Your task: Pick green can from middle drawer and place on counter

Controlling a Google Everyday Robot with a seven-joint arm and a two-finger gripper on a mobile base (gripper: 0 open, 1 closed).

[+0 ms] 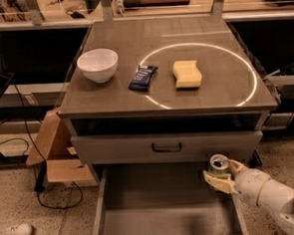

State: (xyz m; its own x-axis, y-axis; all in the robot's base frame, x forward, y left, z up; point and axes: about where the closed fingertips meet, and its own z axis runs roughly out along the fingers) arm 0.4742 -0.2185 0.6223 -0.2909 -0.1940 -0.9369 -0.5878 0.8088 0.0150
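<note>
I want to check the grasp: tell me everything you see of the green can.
The green can is a small, metal-looking cylinder with a shiny silver top, roughly upright. Only a strip of its green side shows. The gripper clasps it, with cream fingers on both sides. It is at the right rear corner of the open middle drawer, just before the closed drawer front above. It does not rest on the drawer floor.

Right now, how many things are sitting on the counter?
3: white bowl at left, dark snack packet in the middle, yellow sponge inside the white circle. The gripper holds the green can above the middle drawer.
</note>
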